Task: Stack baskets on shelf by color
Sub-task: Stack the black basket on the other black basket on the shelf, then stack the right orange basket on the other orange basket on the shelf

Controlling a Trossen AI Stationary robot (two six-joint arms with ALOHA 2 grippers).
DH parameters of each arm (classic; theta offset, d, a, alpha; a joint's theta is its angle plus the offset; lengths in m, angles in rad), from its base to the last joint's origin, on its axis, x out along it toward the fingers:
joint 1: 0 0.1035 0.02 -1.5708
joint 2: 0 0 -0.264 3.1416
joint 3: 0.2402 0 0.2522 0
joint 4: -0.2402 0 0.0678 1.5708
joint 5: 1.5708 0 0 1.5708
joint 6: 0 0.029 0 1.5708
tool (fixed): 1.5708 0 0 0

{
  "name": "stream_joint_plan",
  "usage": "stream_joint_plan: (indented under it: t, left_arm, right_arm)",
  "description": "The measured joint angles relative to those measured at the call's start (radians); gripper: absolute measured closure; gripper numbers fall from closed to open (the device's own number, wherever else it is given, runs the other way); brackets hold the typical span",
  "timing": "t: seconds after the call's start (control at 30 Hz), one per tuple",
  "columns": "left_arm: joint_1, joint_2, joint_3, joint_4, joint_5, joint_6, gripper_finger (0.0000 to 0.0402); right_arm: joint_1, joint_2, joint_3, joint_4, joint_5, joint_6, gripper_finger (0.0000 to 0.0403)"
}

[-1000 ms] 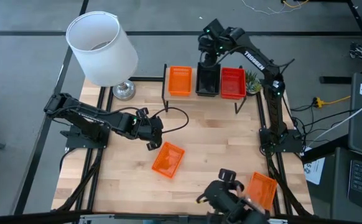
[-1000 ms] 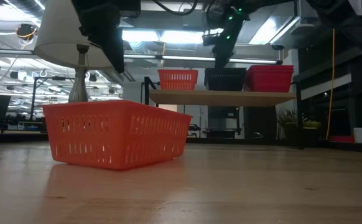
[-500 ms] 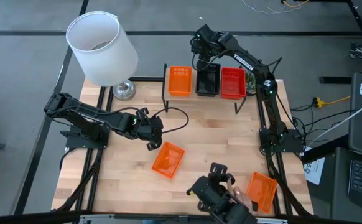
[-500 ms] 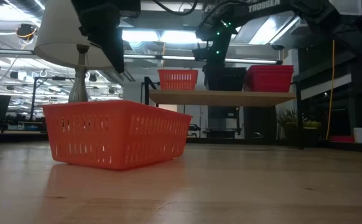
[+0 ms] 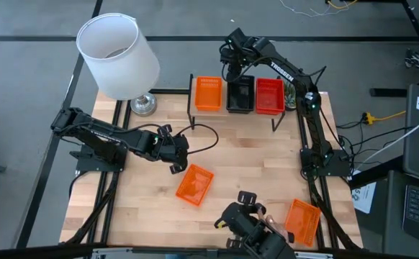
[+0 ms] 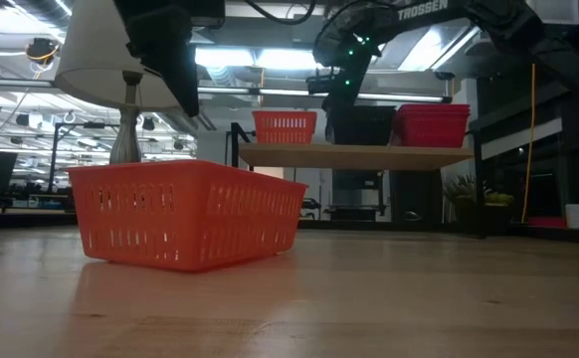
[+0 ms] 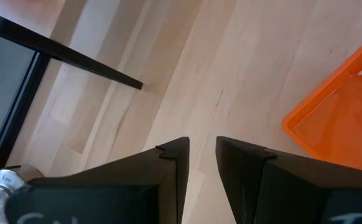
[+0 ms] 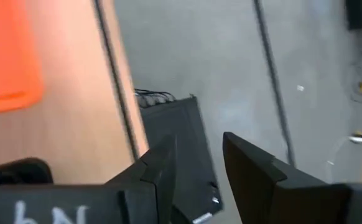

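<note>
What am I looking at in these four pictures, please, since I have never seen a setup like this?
These are two dark robot arms at a wooden table, filmed at once from overhead, from table height, and from a camera on each wrist. At the far edge stands a low shelf carrying an orange basket, a black basket and a red basket. The right gripper hangs above the shelf's back edge by the black basket; its fingers are open and hold nothing. The left gripper sits open and empty beside a loose orange basket mid-table. Another orange basket lies near the front right corner. A white lamp stands at the back left.
</note>
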Motion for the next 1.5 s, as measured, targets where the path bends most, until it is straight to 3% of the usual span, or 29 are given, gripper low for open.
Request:
stream_joint_plan:
  t: [0.27, 0.47, 0.97, 1.23, 1.5]
  left_arm:
    - [0.0, 0.0, 0.0, 0.0, 0.0, 0.0, 0.0329]
    - [0.0, 0.0, 0.0, 0.0, 0.0, 0.0, 0.0329]
    - [0.0, 0.0, 0.0, 0.0, 0.0, 0.0, 0.0329]
    - [0.0, 0.0, 0.0, 0.0, 0.0, 0.0, 0.0329]
    - [0.0, 0.0, 0.0, 0.0, 0.0, 0.002, 0.0329]
  right_arm:
    - [-0.001, 0.01, 0.0, 0.04, 0.048, 0.0, 0.0272]
    - [-0.003, 0.011, 0.0, 0.027, -0.021, 0.001, 0.0272]
    - [-0.006, 0.041, -0.002, 0.015, -0.037, 0.003, 0.0272]
    - [-0.006, 0.023, -0.001, 0.049, 0.003, -0.034, 0.0272]
    - [0.027, -0.124, -0.001, -0.081, 0.131, 0.034, 0.0272]
